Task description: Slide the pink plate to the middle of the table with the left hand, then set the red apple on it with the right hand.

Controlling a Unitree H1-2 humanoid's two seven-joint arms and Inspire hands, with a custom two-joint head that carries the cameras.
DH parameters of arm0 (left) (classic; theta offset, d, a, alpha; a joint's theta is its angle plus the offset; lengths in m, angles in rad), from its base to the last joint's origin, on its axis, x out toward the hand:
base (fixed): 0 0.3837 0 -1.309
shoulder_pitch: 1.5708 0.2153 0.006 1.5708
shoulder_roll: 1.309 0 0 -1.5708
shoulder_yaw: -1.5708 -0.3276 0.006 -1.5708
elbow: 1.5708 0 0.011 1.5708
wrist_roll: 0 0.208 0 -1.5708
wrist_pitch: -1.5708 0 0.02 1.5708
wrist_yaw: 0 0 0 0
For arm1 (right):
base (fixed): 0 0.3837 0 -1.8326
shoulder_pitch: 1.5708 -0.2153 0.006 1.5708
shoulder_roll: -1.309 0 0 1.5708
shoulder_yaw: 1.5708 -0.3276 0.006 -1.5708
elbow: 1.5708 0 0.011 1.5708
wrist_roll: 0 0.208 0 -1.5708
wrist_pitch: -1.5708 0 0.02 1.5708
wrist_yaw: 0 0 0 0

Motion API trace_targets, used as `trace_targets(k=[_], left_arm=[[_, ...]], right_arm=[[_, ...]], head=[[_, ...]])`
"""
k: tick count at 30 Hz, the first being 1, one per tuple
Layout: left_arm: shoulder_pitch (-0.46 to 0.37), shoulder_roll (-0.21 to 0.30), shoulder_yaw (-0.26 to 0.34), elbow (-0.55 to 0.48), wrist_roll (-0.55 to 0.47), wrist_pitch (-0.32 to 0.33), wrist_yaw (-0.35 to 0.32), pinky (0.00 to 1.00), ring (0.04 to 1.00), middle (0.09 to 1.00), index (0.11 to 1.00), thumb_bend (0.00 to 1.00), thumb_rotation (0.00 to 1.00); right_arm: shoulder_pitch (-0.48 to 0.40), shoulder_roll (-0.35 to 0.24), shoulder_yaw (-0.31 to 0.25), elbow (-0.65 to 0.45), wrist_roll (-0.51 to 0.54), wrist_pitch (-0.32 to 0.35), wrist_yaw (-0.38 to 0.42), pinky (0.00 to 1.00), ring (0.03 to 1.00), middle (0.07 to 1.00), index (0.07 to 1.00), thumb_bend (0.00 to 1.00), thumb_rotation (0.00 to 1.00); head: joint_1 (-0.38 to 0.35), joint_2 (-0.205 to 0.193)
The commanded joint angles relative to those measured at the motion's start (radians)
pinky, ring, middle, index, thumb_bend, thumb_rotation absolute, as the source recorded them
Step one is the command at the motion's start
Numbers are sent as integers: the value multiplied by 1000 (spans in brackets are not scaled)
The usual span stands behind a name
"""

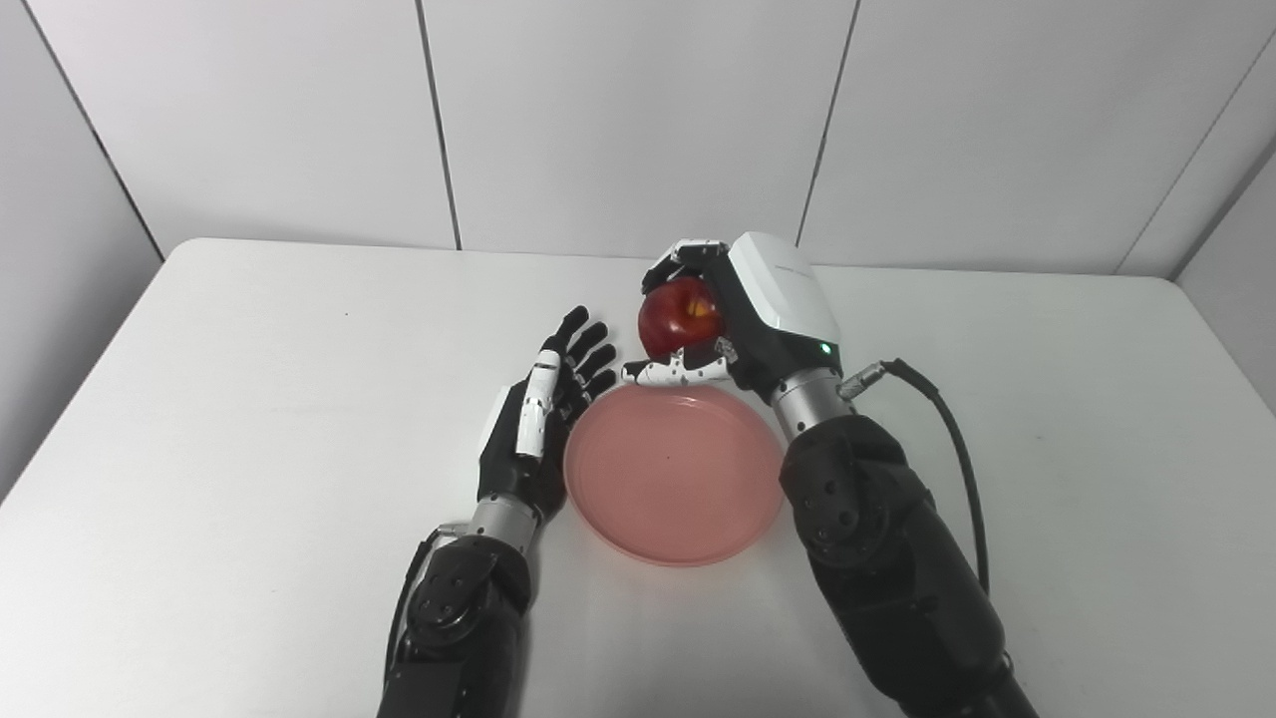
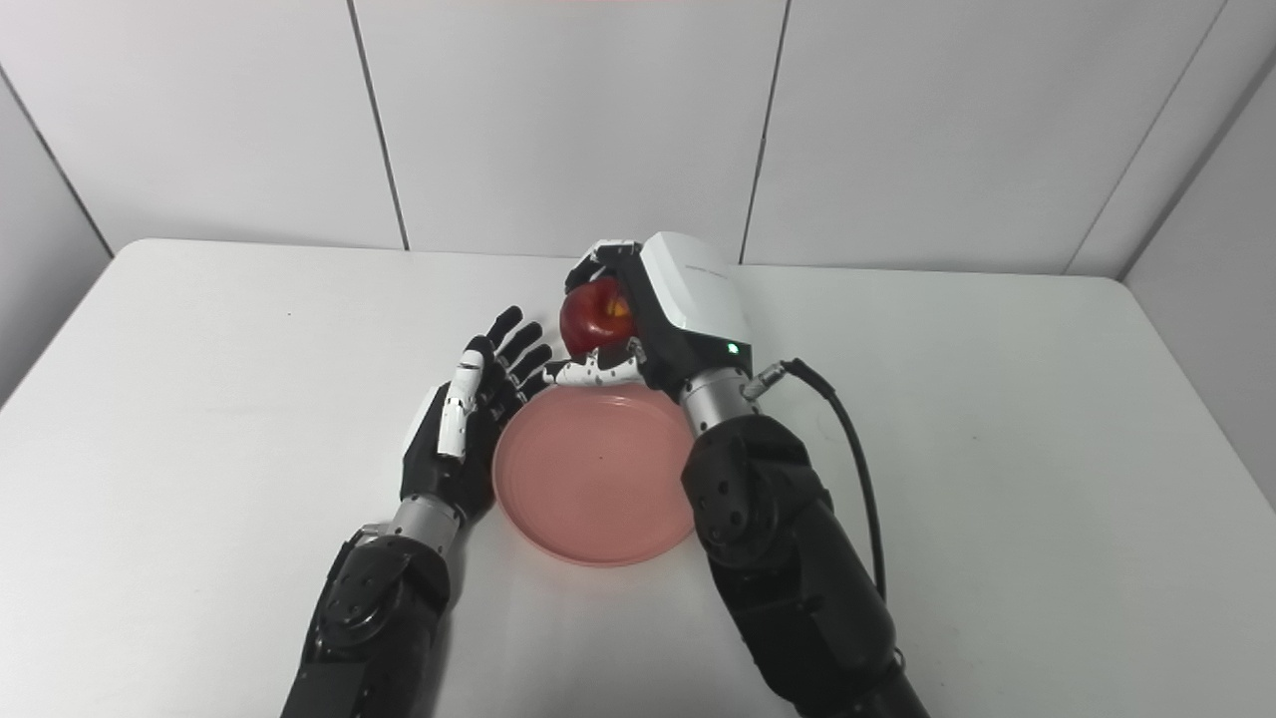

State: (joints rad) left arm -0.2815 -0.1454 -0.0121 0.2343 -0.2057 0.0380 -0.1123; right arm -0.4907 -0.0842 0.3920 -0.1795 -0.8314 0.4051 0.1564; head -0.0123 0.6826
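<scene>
Gripping the shiny red apple in the right hand, fingers curled round it, just beyond the round pink plastic plate. Resting the left hand against the plate's left rim on the white table, fingers spread and holding nothing.

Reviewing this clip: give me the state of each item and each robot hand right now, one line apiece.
pink plate: flat on the table, empty.
red apple: held above the plate's far rim, off the table.
right robot hand: shut on the red apple.
left robot hand: open, fingers spread, beside the plate's left rim.
</scene>
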Motion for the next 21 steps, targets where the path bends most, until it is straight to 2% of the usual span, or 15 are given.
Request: trace_targets(k=[1, 21], left_arm=[[23, -7, 7, 41, 15, 39, 32, 902, 907, 920, 908, 354, 1000], [20, -17, 23, 41, 4, 14, 42, 909, 920, 925, 904, 353, 1000]], right_arm=[[-25, 13, 1, -15, -12, -44, -31, 238, 310, 416, 515, 526, 0], [47, 5, 41, 65, -10, -101, -68, 194, 285, 404, 517, 524, 0]], head=[[6, 0], [24, 14]])
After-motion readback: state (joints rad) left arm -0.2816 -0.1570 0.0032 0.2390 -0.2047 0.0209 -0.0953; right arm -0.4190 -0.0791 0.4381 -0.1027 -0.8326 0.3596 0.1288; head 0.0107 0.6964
